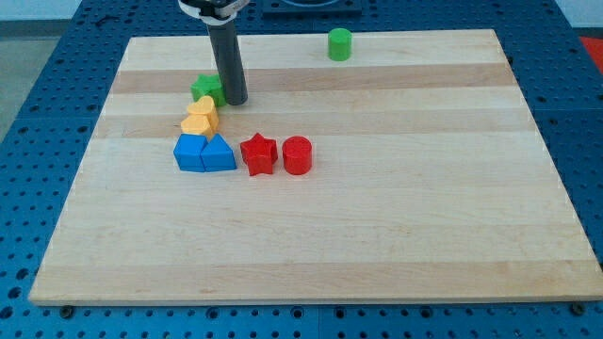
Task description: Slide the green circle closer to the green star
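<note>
The green circle (pixel 339 43), a short cylinder, stands near the view's top edge of the wooden board, right of centre. The green star (pixel 205 88) lies at the upper left, far to the left of the circle. My tip (pixel 234 100) rests on the board just right of the green star, touching or almost touching it. The dark rod rises from there to the view's top. The circle is well apart from my tip, up and to the right.
Below the green star sit two yellow blocks (pixel 200 119), stacked close together. Under them are a blue cube (pixel 191 152) and a blue triangular block (pixel 219 154). A red star (pixel 258 154) and red cylinder (pixel 297 155) lie to their right. The board's edge (pixel 311 301) borders a blue perforated table.
</note>
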You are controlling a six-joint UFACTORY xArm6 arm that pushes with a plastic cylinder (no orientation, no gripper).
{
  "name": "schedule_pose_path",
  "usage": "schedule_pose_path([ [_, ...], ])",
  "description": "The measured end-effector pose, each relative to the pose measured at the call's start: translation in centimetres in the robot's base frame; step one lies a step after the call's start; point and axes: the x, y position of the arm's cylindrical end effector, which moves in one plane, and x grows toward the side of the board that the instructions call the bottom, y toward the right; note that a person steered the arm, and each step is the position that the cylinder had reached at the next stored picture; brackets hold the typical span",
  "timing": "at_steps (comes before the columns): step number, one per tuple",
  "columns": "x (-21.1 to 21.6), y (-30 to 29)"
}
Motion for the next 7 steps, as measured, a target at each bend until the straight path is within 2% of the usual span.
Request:
schedule_pose_path([
  [1, -0.2, 7.7],
  [2, -2.3, 16.6],
  [3, -8.7, 17.8],
  [4, -11.6, 17.9],
  [7, -12.2, 15.1],
])
